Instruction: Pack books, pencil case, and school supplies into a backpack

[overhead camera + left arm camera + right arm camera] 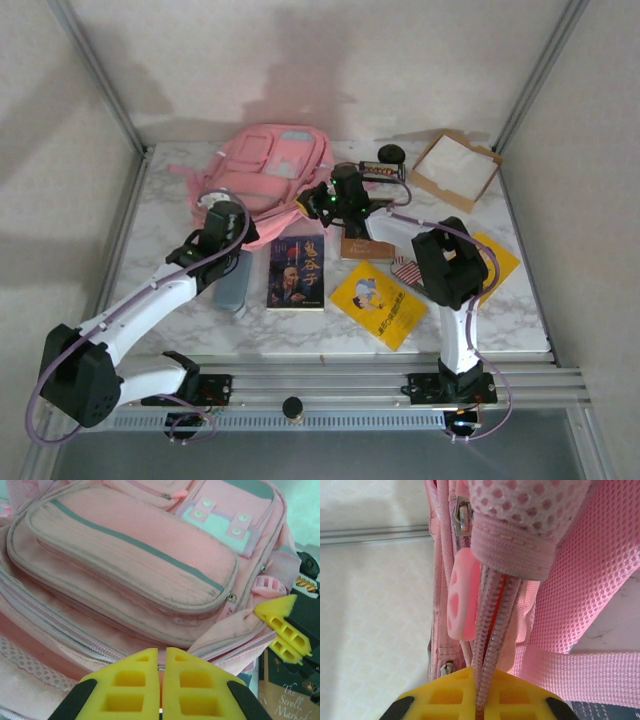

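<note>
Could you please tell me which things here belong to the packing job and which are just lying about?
Job: pink backpack, dark blue book, brown book, two yellow books, grey-blue pencil case, flag-striped pack.
Lying about: cardboard tray, black item with orange marks, black round object.

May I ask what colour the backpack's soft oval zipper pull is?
Pink soft oval zipper pull; right wrist view.

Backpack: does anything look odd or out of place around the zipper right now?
Nothing looks spilled or torn. The backpack lies flat, front pockets up. The right gripper pinches the zipper track itself, not the pink pull tab beside it; the left gripper is shut on the bag's main zipper.
</note>
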